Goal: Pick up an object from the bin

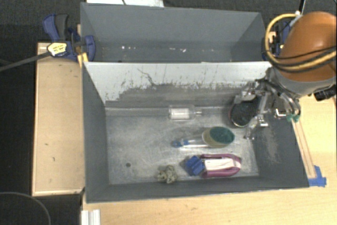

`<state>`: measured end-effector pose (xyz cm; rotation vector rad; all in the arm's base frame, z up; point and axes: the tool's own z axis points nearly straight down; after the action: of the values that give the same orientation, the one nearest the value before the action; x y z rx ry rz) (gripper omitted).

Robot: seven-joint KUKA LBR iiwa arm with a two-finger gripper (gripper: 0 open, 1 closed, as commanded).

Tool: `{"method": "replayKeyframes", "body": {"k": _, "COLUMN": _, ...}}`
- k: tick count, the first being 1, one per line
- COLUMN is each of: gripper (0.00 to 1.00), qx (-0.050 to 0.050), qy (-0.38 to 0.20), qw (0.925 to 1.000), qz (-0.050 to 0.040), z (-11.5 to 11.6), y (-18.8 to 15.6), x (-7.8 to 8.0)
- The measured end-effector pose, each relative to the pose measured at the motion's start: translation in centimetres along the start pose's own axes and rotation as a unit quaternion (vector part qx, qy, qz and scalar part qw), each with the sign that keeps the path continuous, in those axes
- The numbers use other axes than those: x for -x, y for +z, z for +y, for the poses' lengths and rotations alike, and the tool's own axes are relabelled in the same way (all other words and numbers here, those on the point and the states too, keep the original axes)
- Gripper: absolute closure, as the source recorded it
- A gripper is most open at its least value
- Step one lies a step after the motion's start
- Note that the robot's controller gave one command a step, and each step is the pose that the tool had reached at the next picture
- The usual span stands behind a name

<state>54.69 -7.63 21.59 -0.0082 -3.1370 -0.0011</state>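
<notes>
My gripper [259, 111] hangs low at the bin's right side, close to the right wall. Just to its left, touching or nearly touching it, lies a dark round object [239, 114] whose kind I cannot make out. A green round lid [219, 136] rests below and to the left of the gripper, against a clear tube with a blue tip [185, 142]. Nothing shows as held.
A small clear bottle [179, 113] lies at the middle by the back wall. Near the front wall lie a pink and white packet with a blue end [215, 165] and a small grey-brown lump [167, 174]. The arm's orange cover and cables stand over the right rim.
</notes>
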Motion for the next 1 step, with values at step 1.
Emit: {"method": "replayKeyframes", "body": {"k": 1, "gripper": 0.0, "qx": 0.0, "qy": -0.046, "qw": 0.9989, "qz": -0.0048, "z": -3.82, "y": 14.43, "x": -0.56}}
